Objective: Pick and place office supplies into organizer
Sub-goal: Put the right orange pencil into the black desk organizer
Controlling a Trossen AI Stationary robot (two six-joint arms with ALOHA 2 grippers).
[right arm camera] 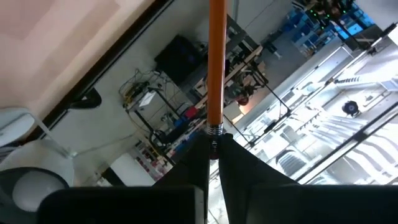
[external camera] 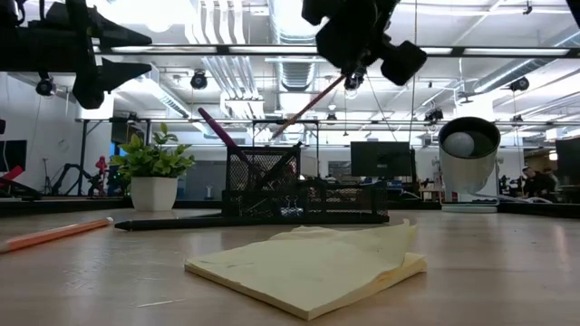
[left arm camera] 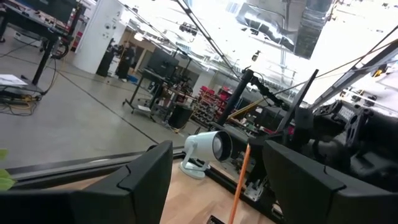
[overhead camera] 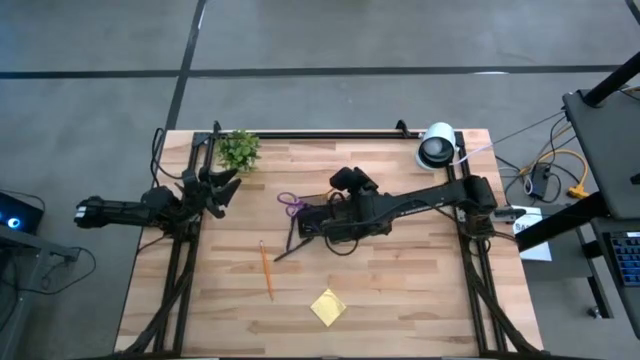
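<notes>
Now your right end effector (right arm camera: pixel 211 146) pinches orange wooden pencil (right arm camera: pixel 216 62) by eraser end, above black mesh organizer (external camera: pixel 304 192) mid-counter, likely for tip-first drop. Left end effector (overhead camera: pixel 222 187) idle, agape, empty, at counter's left edge.

From above, the right arm (overhead camera: pixel 420 200) covers most of the black tray (overhead camera: pixel 312 222) near the middle of the table (overhead camera: pixel 400 290), so what lies inside is hard to see. The scissors (overhead camera: pixel 290 204) only show their purple handles. In the right wrist view, the orange pencil (right arm camera: pixel 216 62) runs off the picture's edge. In the low view, another pencil (external camera: pixel 54 234) is cut off and blurry.
</notes>
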